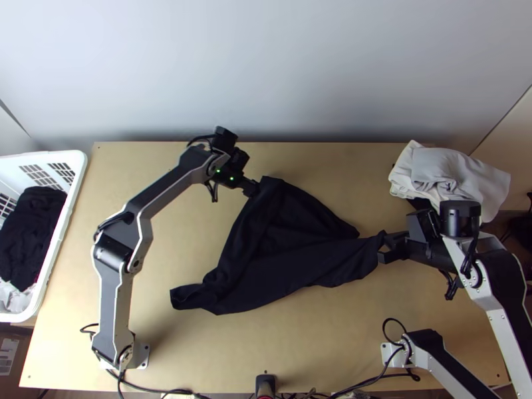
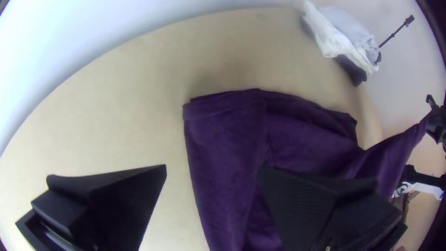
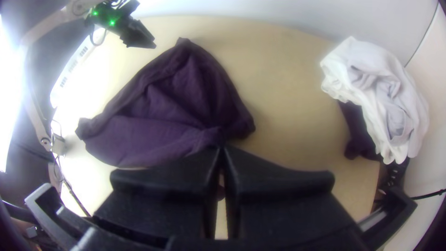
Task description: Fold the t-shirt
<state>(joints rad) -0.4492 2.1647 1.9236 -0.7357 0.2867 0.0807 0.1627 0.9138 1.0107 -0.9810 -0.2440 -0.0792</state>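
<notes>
My right end effector (image 3: 222,151) is clamping the dark t-shirt (image 1: 272,276), lying rumpled on the counter (image 1: 292,346). Left end effector (image 2: 213,168) is gaping by its far corner; should be pinching all layers before tensioning.

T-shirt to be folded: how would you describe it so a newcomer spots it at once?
On the light wooden table, between the two arms, lies a dark, loosely spread t-shirt. The right gripper pinches its right-hand end; the open left gripper is at its far corner. Unlike the dark clothes in the white basket and the white cloths at far right, it is held by a gripper.
</notes>
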